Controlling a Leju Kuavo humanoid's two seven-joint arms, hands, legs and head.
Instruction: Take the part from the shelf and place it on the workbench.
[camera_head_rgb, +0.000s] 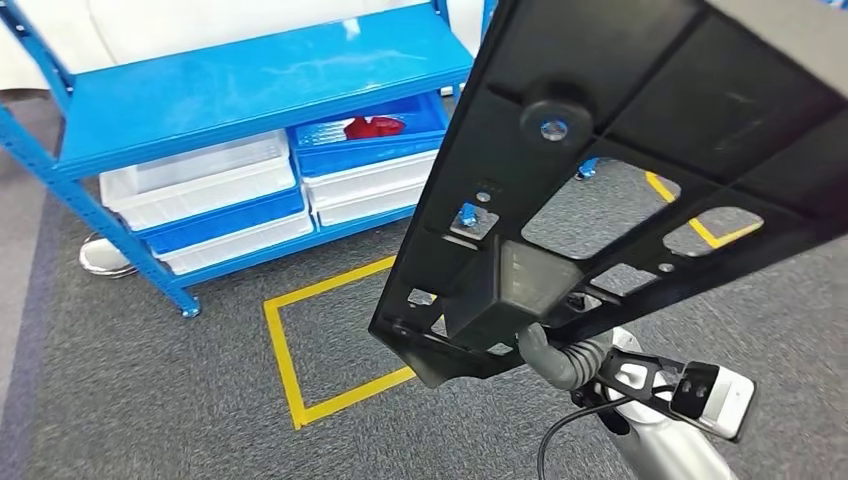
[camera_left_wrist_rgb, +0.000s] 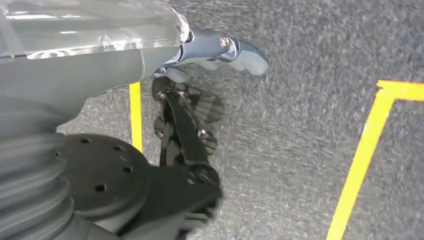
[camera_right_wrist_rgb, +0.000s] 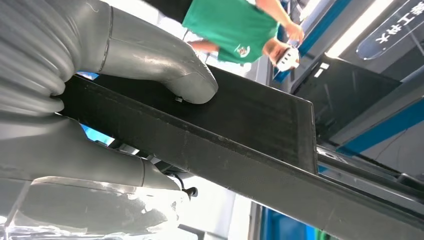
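The part (camera_head_rgb: 640, 120) is a large flat black plate with several cutouts and a boss. It is raised and tilted close in front of the head view, covering the upper right. My right hand (camera_head_rgb: 560, 355) grips its lower edge from below. In the right wrist view the thick grey thumb (camera_right_wrist_rgb: 170, 70) presses on the black part (camera_right_wrist_rgb: 260, 130) while the fingers wrap under its edge. My left hand (camera_left_wrist_rgb: 220, 50) hangs over the grey carpet and holds nothing, fingers apart. The blue shelf (camera_head_rgb: 260, 80) stands at the back left.
White bins (camera_head_rgb: 200, 180) and a blue bin with red pieces (camera_head_rgb: 370, 135) sit on the shelf's lower level. A yellow tape square (camera_head_rgb: 290, 360) marks the carpet before it. A shoe (camera_head_rgb: 105, 258) shows by the shelf's left leg. A person in a green shirt (camera_right_wrist_rgb: 235, 25) stands beyond the part.
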